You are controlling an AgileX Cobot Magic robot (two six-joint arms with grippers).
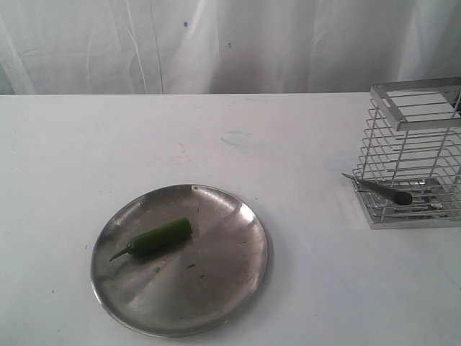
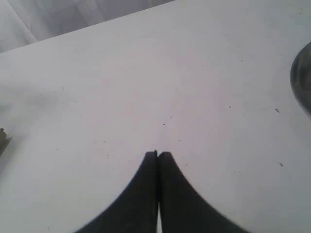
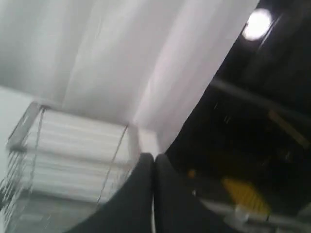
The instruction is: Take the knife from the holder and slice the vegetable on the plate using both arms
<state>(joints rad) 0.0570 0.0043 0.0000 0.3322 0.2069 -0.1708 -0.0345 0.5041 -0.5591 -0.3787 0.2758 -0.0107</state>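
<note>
The green vegetable (image 1: 155, 238) lies on the left half of the round steel plate (image 1: 230, 274), stem pointing left. At the right edge stands the silver wire holder (image 1: 418, 155). The knife (image 1: 382, 190) lies low in it, its tip poking out through the bars on the left side. No arm appears in the exterior view. In the left wrist view my left gripper (image 2: 158, 154) is shut and empty over bare white table, with the plate's rim (image 2: 302, 82) at the frame edge. In the blurred right wrist view my right gripper (image 3: 154, 156) is shut and empty near the holder's top (image 3: 73, 155).
A white table (image 1: 288, 144) carries everything, and a white curtain (image 1: 216, 43) hangs behind it. Small green scraps (image 1: 191, 267) lie on the plate. The right wrist view looks past the curtain into a dark room with a lamp (image 3: 257, 23).
</note>
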